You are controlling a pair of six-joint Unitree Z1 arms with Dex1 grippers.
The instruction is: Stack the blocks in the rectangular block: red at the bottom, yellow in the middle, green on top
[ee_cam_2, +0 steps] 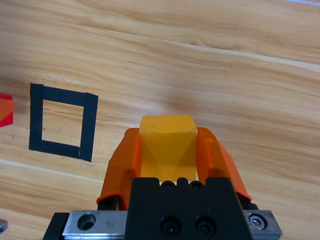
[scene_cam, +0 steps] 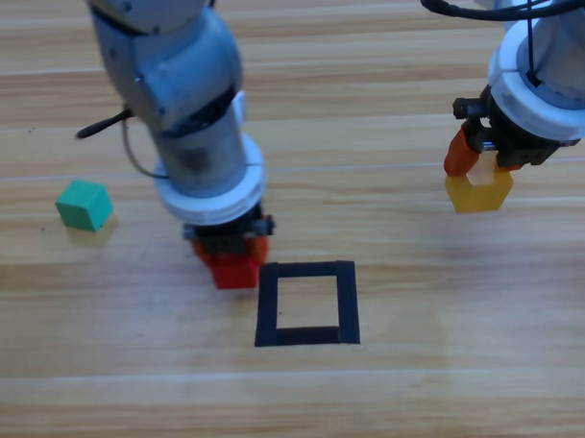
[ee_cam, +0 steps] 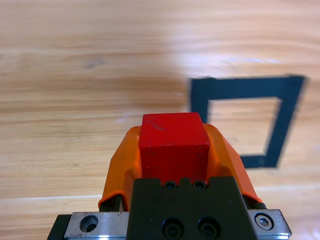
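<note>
Left gripper (scene_cam: 230, 252) clamps the red cube (scene_cam: 234, 270), held just beside the black tape square (scene_cam: 306, 303), which lies to its right in the high view. Nearer arm. Right gripper (scene_cam: 479, 169) grips the yellow cube (scene_cam: 478, 189), well off. Green cube (scene_cam: 83, 205) sits untouched beyond.

No legible text or markings anywhere.

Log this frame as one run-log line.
left gripper: shut on red cube, beside tape square | right gripper: shut on yellow cube, away right | green cube: far left, untouched | square: empty
</note>
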